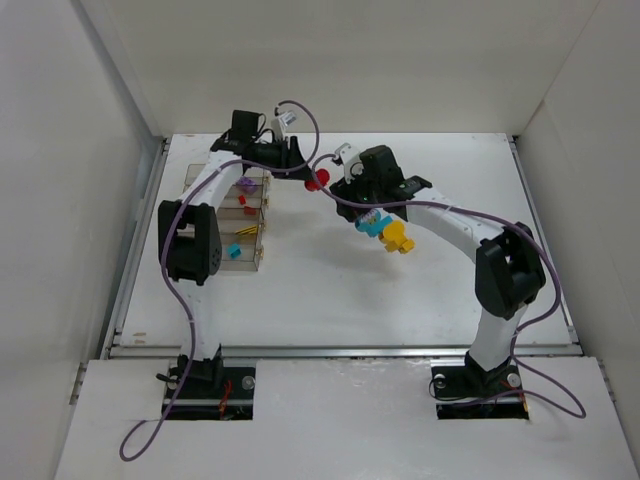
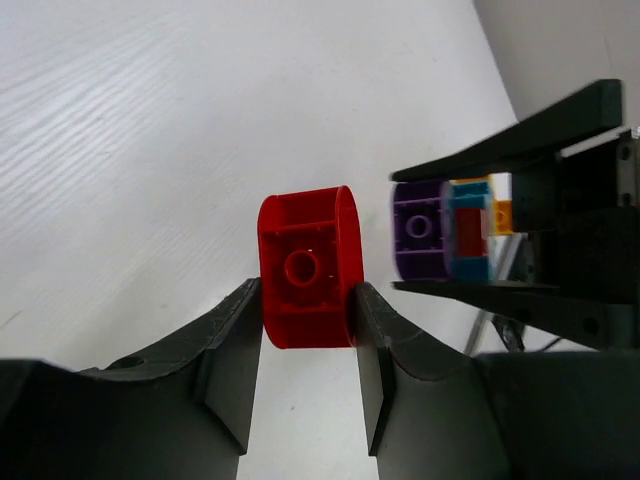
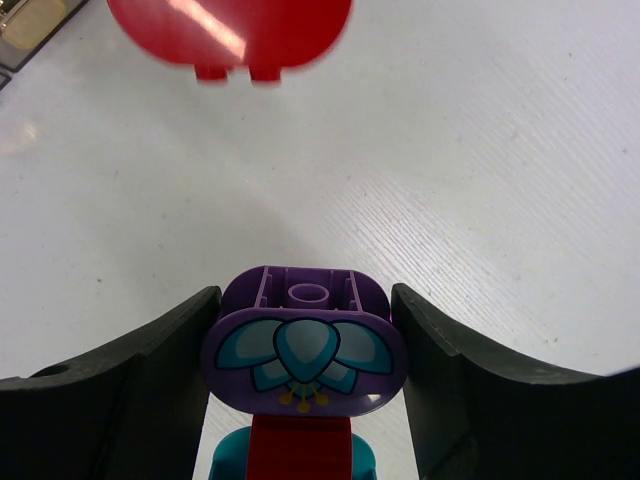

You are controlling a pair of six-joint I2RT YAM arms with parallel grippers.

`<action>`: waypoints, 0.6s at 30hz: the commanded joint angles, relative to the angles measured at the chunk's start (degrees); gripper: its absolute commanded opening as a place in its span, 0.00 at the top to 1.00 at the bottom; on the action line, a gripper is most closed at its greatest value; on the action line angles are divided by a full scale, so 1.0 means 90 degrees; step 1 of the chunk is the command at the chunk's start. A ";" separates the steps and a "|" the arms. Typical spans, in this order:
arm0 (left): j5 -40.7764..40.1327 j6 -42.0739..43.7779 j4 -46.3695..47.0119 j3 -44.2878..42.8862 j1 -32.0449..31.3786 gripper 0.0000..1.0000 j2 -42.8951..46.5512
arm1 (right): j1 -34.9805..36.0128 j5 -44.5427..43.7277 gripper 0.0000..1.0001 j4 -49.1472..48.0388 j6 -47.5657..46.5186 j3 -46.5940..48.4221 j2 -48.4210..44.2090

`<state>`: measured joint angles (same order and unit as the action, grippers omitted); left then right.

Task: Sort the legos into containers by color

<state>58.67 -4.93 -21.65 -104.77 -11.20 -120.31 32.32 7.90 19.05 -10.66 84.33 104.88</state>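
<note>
Red brick (image 2: pixel 305 265) clamped in left gripper (image 2: pixel 307 300), just ahead of right gripper (image 3: pixel 305 295), which pinches purple brick (image 3: pixel 300 345) atop stack (image 2: pixel 462 240). Step: probably splitting stack. Next: left swings back to bins (image 1: pixel 250 262), drops red in matching bin.

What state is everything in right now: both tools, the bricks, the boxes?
left tool: shut on the red lego.
right tool: shut on the mixed lego stack.
containers: open-topped, a few legos inside.
cyan and yellow legos: in the right tool's stack, unsorted.
</note>
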 commanded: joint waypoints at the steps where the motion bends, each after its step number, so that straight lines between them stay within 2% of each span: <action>1: -0.0414 0.0186 -0.0143 -0.0311 0.0393 1.00 0.0242 | 0.0032 0.0030 1.00 -0.0329 0.0080 0.0102 -0.0003; 2: -0.0677 0.0283 -0.0308 -0.0312 0.0472 1.00 0.0301 | 0.0032 0.0030 1.00 -0.0329 0.0080 0.0102 -0.0003; 3: -0.1463 0.0574 -0.0309 -0.0254 0.0541 1.00 0.0485 | 0.0032 0.0030 1.00 -0.0329 0.0080 0.0102 -0.0003; 5: -0.2413 0.0965 -0.0387 -0.0069 0.0668 1.00 0.0769 | 0.0032 0.0030 1.00 -0.0329 0.0080 0.0102 -0.0003; 6: -0.3327 0.1180 -0.0387 0.0058 0.0668 1.00 0.0935 | 0.0032 0.0030 1.00 -0.0329 0.0080 0.0102 -0.0003; 7: -0.3684 0.1656 -0.0300 0.0349 0.0668 1.00 0.1091 | 0.0032 0.0030 1.00 -0.0329 0.0080 0.0102 -0.0003; 10: -0.4631 0.2313 0.0022 0.1091 0.0726 1.00 0.1852 | 0.0032 0.0030 1.00 -0.0329 0.0080 0.0102 0.0056; 14: -0.5356 0.3310 0.0598 0.2048 0.0727 1.00 0.2615 | 0.0032 0.0205 1.00 -0.0329 0.0080 0.0102 0.0192; 18: -0.5611 0.3809 0.0659 0.2189 0.0786 1.00 0.2520 | 0.0032 0.0265 1.00 -0.0329 0.0080 0.0102 0.0309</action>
<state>13.74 22.55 -18.85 -86.13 -4.16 -96.86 32.32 8.78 18.83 -10.48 84.33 107.18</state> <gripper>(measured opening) 0.341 0.703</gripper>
